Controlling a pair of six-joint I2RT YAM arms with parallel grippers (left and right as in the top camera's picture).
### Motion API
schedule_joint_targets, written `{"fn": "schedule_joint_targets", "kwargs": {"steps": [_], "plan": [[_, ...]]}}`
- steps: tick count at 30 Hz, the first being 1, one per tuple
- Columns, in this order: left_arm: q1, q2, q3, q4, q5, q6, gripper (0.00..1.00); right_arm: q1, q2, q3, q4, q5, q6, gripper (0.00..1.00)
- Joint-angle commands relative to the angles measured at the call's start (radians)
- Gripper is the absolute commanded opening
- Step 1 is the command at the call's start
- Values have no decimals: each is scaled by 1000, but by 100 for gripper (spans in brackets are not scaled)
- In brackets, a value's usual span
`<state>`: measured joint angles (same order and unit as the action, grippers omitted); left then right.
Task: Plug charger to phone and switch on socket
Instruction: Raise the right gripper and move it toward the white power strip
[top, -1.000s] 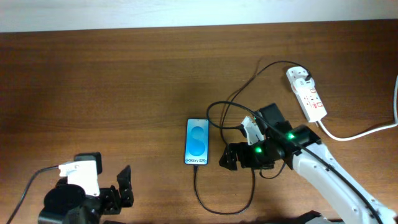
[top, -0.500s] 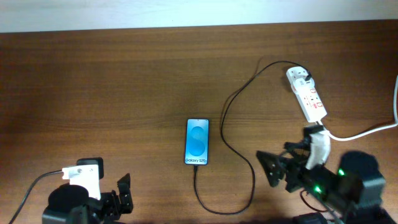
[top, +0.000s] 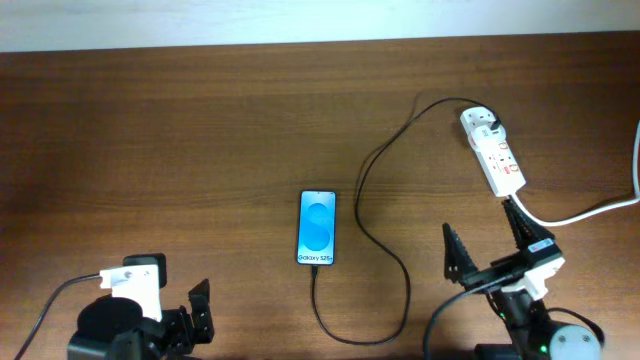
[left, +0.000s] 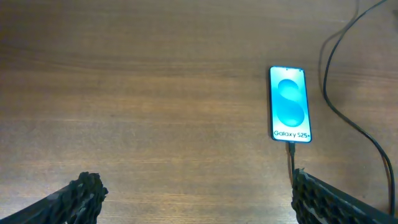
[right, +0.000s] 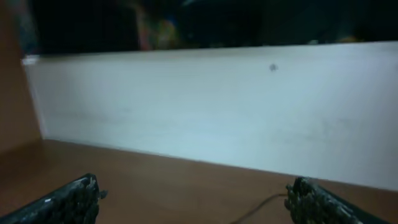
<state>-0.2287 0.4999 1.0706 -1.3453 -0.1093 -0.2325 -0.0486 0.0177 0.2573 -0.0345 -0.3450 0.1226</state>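
The phone (top: 318, 227) lies face up mid-table, its blue screen lit. The charger (top: 360, 200) has its tip in the phone's near end, loops toward the front edge, then runs back to its plug in the socket (top: 497, 155) at the far right. My left gripper (top: 190, 318) stands open at the front left, empty. In the left wrist view the phone (left: 290, 104) and charger (left: 348, 118) lie ahead of that gripper (left: 199, 200). My right gripper (top: 487, 240) is open, lifted near the socket's front end. The right wrist view shows this gripper (right: 196, 202) empty and facing the wall.
A thick white cord (top: 580, 212) leaves the socket's near end toward the right edge. A pale wall (right: 211, 106) borders the table's far side. The wooden table (top: 150, 150) is bare on the left half.
My right arm has drawn back from beside the phone to the front right, its open gripper now tilted up toward the wall. The left arm slid slightly toward the front edge.
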Motion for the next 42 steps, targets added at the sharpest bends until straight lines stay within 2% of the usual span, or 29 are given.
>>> {"fn": "schedule_joint_targets", "kwargs": {"steps": [1,9,19,42], "plan": [[1,-2,3,1,-11,-14,99,-7,-14,-79,43,227,149,98],[1,-2,3,1,-11,-14,99,-10,-14,-251,181,291,148,98],[1,-2,3,1,-11,-14,99,-13,-14,-252,-43,321,148,98],[1,-2,3,1,-11,-14,99,-13,-14,-252,-42,320,148,98]]}}
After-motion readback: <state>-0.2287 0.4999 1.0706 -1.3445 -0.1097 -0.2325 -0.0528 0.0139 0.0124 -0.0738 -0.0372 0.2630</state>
